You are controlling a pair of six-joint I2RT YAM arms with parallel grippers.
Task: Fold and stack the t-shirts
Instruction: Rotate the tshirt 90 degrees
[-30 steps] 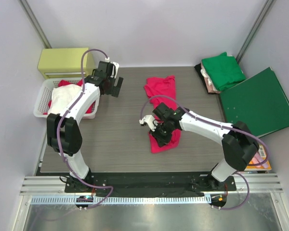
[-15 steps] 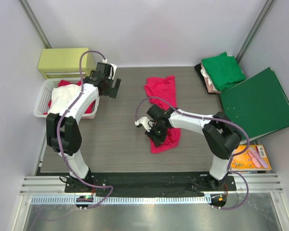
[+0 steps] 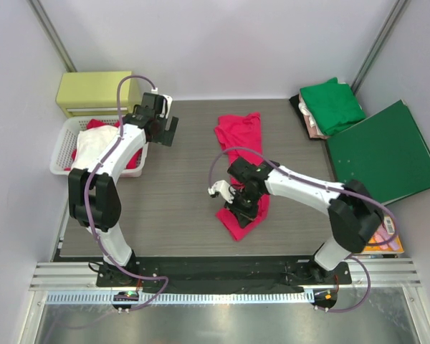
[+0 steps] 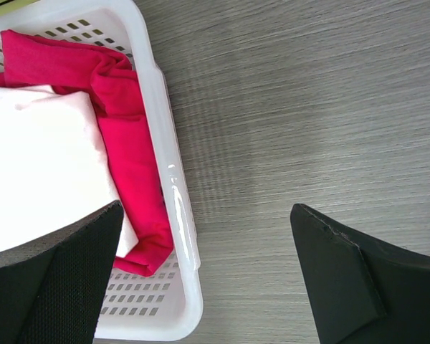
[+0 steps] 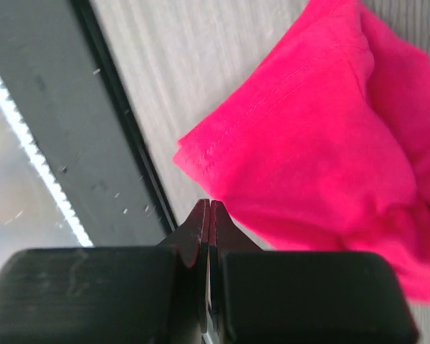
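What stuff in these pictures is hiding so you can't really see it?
- Right wrist view: whether the shut right gripper pinches the red t-shirt; its own fingers hide that.
- Top view: the pale t-shirt, mostly under the green t-shirt.
- Left wrist view: the basket, cut off by the picture's edges.

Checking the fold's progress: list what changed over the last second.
Right gripper shut and moved toward the near edge; red shirt under it was dragged along into a point. Whether it pinches cloth is unclear. Left gripper, basket, stacked shirts unchanged.
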